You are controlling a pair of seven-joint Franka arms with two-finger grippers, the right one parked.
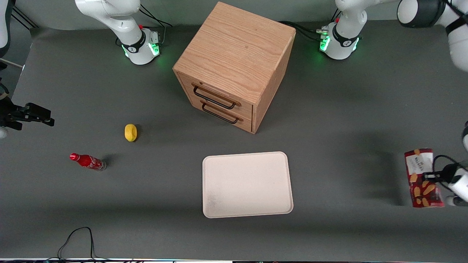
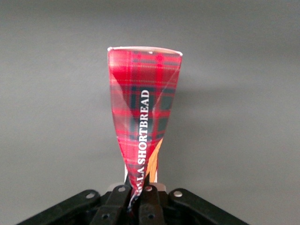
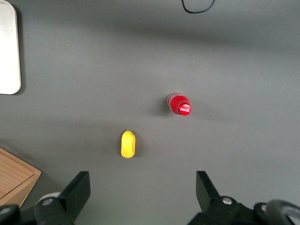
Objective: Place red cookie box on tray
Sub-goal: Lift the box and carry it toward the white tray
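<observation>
The red cookie box point(image 1: 423, 178), dark-red tartan with shortbread pictures, hangs clear of the table at the working arm's end, its shadow on the mat beside it. My left gripper point(image 1: 430, 176) is shut on it from the side. The wrist view shows the red cookie box point(image 2: 143, 112) pinched flat where the gripper point(image 2: 137, 193) holds its near end. The cream-white tray point(image 1: 248, 184) lies flat with nothing on it near the table's middle, well away from the box and nearer the front camera than the wooden cabinet. One corner of the tray point(image 3: 7, 47) shows in the right wrist view.
A wooden two-drawer cabinet point(image 1: 234, 65) stands farther from the camera than the tray. A small yellow object point(image 1: 130, 132) and a red soda bottle point(image 1: 87, 161) lie toward the parked arm's end. A black cable point(image 1: 76, 241) loops at the table's near edge.
</observation>
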